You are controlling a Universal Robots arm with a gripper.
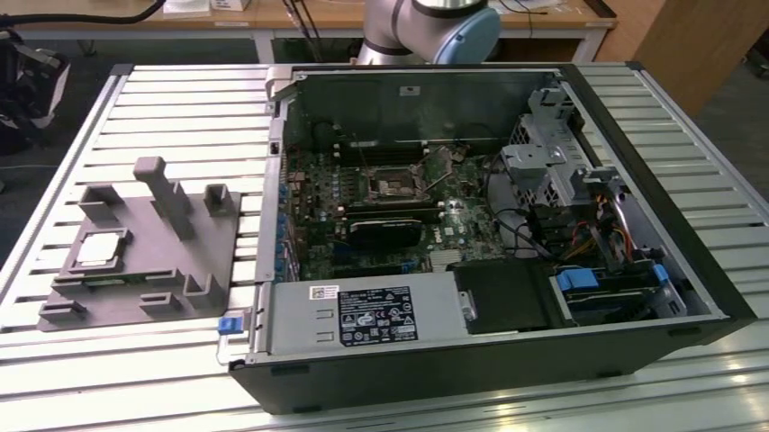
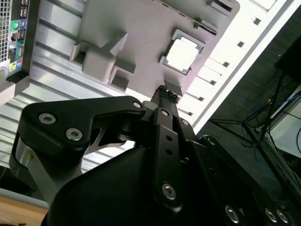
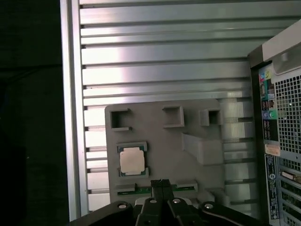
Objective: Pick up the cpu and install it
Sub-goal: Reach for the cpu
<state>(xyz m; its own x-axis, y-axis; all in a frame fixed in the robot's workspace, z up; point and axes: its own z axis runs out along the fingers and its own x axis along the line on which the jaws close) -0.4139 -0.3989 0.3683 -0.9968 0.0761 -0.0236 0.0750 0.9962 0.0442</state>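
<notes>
The cpu (image 1: 100, 249) lies flat in a shallow recess of the grey plastic tray (image 1: 150, 270), on the exterior view's left of the open computer case (image 1: 481, 360). Raised corner lips keep it square, with its dull silver lid facing up. In the first wrist view the black metal fingers (image 3: 156, 184) seem pressed together, holding nothing, over the tray's edge near the chip. The ribbed aluminium desk (image 1: 180, 108) carries everything.

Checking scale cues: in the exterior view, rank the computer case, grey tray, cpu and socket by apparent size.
1. computer case
2. grey tray
3. cpu and socket look alike; the socket sits farther back, so unranked.
</notes>
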